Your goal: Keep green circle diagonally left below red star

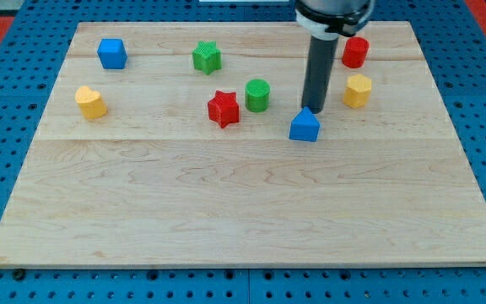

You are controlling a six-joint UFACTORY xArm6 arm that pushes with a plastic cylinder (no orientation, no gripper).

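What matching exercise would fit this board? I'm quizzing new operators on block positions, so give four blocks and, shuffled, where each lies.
Column 1:
1. blue cube
2. green circle
3. red star
4. blue block

Column 2:
A. touching or just below my tip
B. far top left
C. right of the red star, slightly higher
D. left of the green circle

Pairs: 1-B, 2-C, 3-D, 4-A
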